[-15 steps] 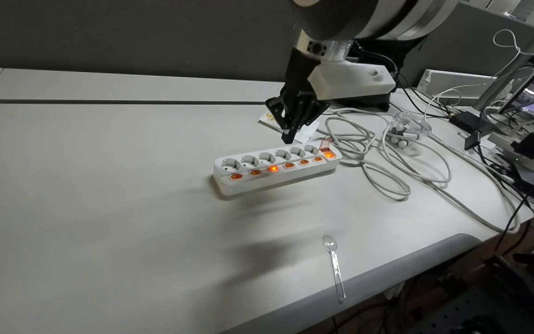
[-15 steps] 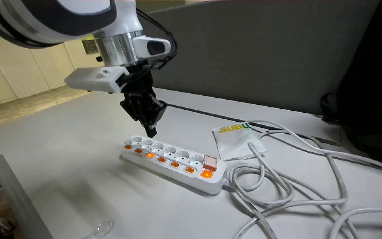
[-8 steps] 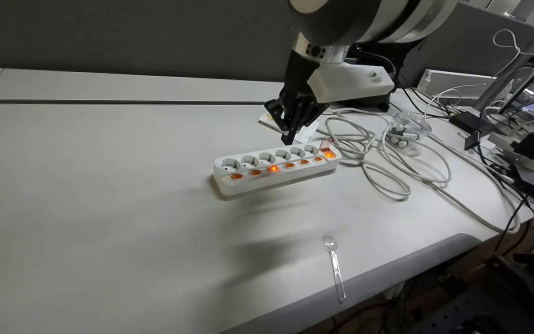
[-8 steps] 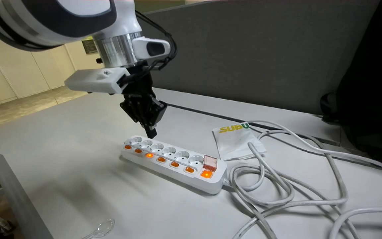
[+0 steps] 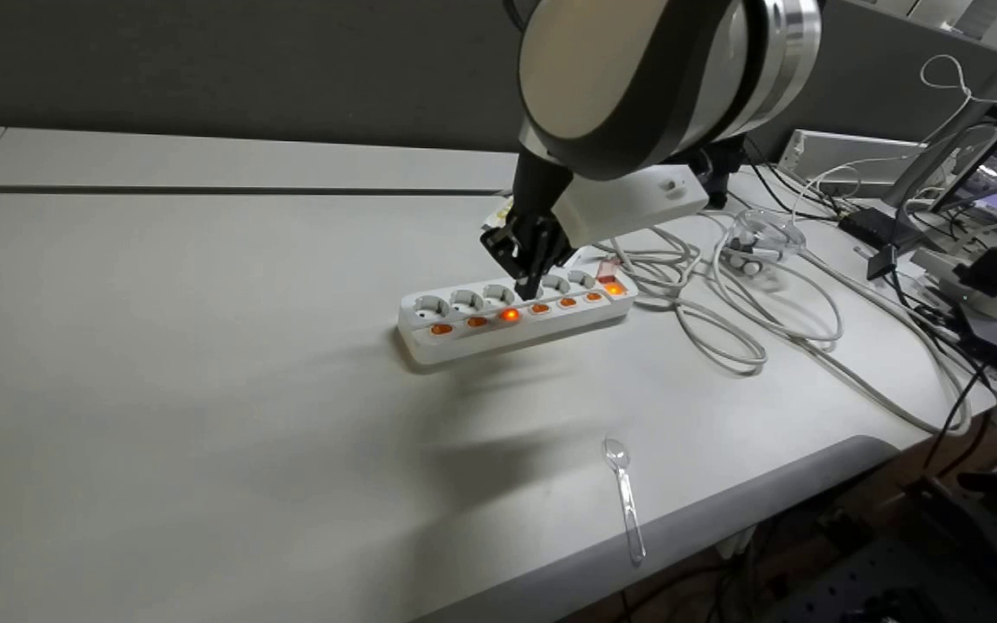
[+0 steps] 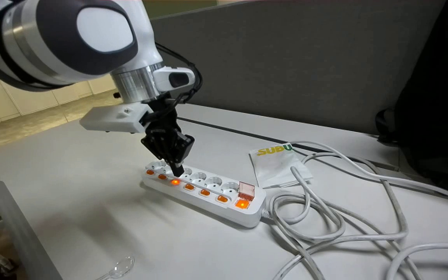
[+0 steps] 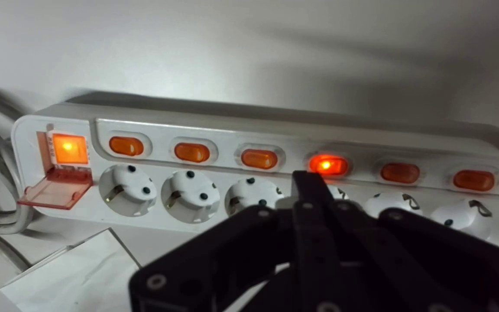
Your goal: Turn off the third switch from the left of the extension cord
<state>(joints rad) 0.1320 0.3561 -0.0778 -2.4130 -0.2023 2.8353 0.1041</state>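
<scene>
The extension cord (image 5: 464, 348) is a white strip lying on the table; it also shows in an exterior view (image 6: 204, 208) and the wrist view (image 7: 275, 135). Its third switch (image 7: 328, 165) glows bright orange-red and also shows lit in both exterior views (image 5: 510, 315) (image 6: 175, 181). The like switches either side of it are unlit. My gripper (image 7: 312, 177) is shut and empty, with its tips together just beside the third switch, over the socket row, in the wrist view. In both exterior views the gripper (image 5: 527, 290) (image 6: 177, 170) points down at the strip. Whether it touches the strip I cannot tell.
A larger lit main switch (image 7: 69, 148) with an open clear red cover (image 7: 59, 190) is at the cable end. Grey-white cables (image 6: 336, 229) lie coiled beside it. A paper napkin (image 6: 278, 167) lies behind the strip. A clear plastic spoon (image 5: 626, 497) lies near the table edge.
My gripper has come down to the strip, toward the third switch; most of this motion is in the last half second. The third switch stays lit. The strip has not moved.
</scene>
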